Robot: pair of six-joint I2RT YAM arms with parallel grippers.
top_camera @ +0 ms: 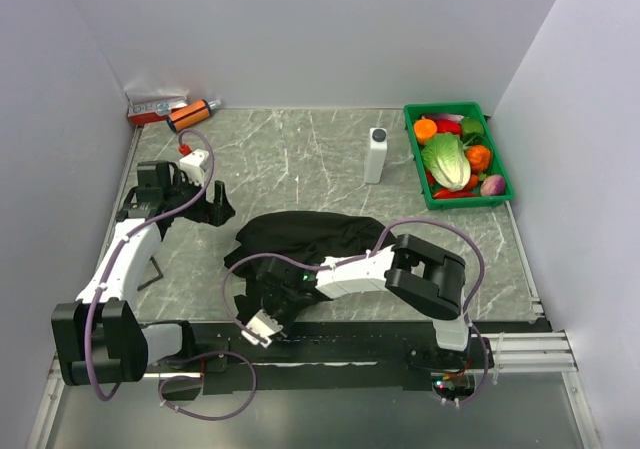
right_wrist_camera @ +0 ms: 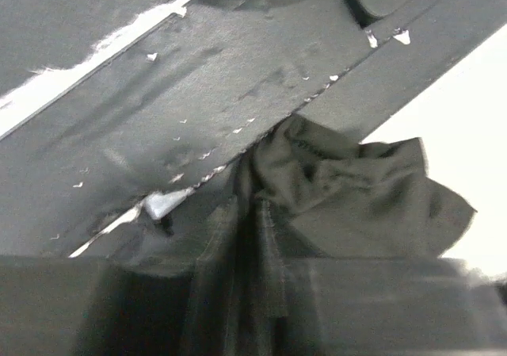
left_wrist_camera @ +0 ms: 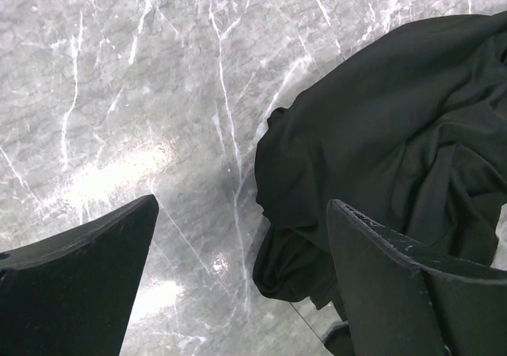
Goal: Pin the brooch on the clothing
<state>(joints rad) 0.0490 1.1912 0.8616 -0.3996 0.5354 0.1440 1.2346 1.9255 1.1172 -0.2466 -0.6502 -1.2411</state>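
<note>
Shirt [top_camera: 310, 234] bunched on surface [top_camera: 300, 159]; right end effector [right_wrist_camera: 245, 292] grasps a fold, probably to spread it; left end effector [left_wrist_camera: 244, 201] released, hovering just beside

A robot lab test cell: plain white walls [top_camera: 320, 29] enclose a marble-patterned table [top_camera: 300, 159].

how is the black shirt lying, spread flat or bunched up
Bunched up. The black shirt sits in a crumpled heap on the table, folds overlapping in the left wrist view; no print shows.
</note>
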